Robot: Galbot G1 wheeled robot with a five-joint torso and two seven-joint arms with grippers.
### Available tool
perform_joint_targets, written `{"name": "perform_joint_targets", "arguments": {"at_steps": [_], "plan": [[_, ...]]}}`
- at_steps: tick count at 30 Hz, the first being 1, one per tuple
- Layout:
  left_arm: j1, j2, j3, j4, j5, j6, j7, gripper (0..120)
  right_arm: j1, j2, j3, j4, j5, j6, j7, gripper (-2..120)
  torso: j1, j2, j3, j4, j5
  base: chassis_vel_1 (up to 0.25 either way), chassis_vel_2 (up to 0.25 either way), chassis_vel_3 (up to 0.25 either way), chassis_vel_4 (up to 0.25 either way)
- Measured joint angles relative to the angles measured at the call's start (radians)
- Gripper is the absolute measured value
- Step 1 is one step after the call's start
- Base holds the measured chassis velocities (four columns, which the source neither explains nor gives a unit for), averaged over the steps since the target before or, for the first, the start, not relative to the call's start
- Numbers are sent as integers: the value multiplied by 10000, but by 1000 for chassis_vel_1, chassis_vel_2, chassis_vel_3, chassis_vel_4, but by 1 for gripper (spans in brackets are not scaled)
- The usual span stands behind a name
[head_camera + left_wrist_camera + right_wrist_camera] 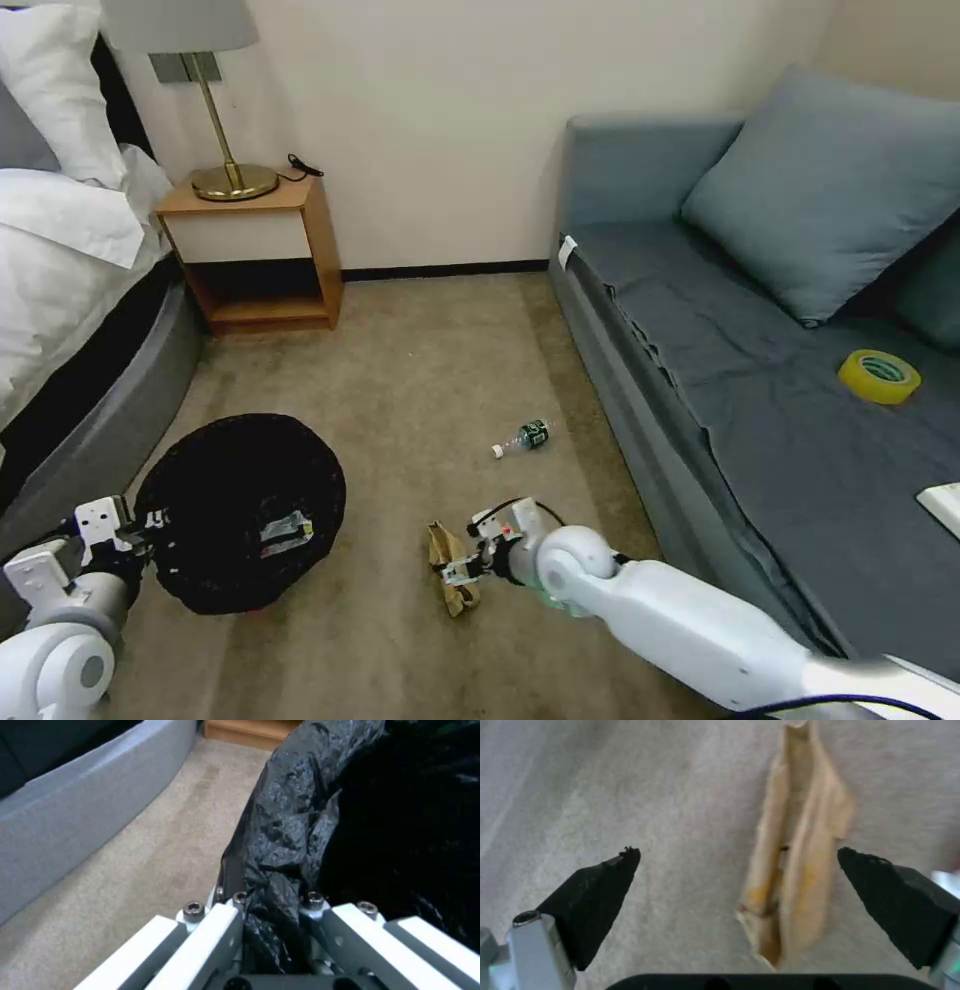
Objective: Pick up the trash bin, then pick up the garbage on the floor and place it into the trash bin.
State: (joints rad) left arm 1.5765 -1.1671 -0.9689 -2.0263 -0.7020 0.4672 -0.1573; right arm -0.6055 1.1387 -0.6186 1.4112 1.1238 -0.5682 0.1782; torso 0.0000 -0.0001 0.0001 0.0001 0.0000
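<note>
- Your left arm sits low at the left, wrist bent inward, and your left gripper (272,915) is clamped on the rim of the trash bin (240,510).
- Your right arm reaches forward and down toward the floor, and your right gripper (737,860) hangs with its black fingertips (605,877) spread wide, straddling the crumpled tan paper (795,847) without touching it.

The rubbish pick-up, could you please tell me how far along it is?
Done: left claw holds the black-bagged round bin, a packet inside. In hand: open right claw straddles the crumpled tan paper. Left: the small clear bottle on the carpet.
</note>
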Motion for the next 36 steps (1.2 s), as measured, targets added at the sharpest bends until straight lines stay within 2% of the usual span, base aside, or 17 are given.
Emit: {"name": "perform_joint_targets", "arguments": {"at_steps": [6,16,19,21,23,25,28,29,32,34,36], "plan": [[-12,-87,63,50,61,-115,86,3,-81,805,-148,-890,-833,147,-345,100,0,0,-1,-1,-2,0,0,0,0],[2,-216,123,97,225,-273,240,3,-312,1405,-194,-2345,-2251,790,-919,100,0,0,-1,-2,-1,0,0,0,0],[23,-242,85,106,246,-308,274,3,-351,1575,-126,-2927,-2755,1168,-1218,88,0,0,-1,-1,-1,0,0,0,0],[26,-253,82,106,255,-316,281,3,-364,1600,-114,-3019,-2840,1244,-1277,84,0,0,-1,-1,-1,0,0,0,0],[36,-283,81,103,270,-321,293,3,-407,1632,-95,-3129,-2956,1359,-1336,73,0,0,-1,-2,-1,0,0,0,0],[38,-293,81,102,275,-321,293,3,-418,1643,-87,-3152,-2989,1384,-1351,69,0,0,-1,-2,-1,0,0,0,0],[44,-323,89,99,306,-325,303,3,-471,1711,-29,-3290,-3178,1453,-1356,56,0,0,-1,-2,-1,0,0,0,0],[44,-323,89,99,306,-325,303,3,-471,1711,-29,-3290,-3178,1453,-1356,56,0,0,-1,-2,-1,0,0,0,0],[52,-327,97,91,307,-348,318,3,-510,1734,22,-3392,-3317,1518,-1357,41,0,0,-1,-2,0,0,0,0,0],[56,-328,98,88,307,-351,324,3,-515,1733,28,-3403,-3342,1530,-1358,38,0,0,-1,-2,0,0,0,0,0],[79,-336,110,66,308,-359,332,3,-543,1720,85,-3435,-3403,1576,-1365,28,0,0,-1,-1,0,0,0,0,0]]}}
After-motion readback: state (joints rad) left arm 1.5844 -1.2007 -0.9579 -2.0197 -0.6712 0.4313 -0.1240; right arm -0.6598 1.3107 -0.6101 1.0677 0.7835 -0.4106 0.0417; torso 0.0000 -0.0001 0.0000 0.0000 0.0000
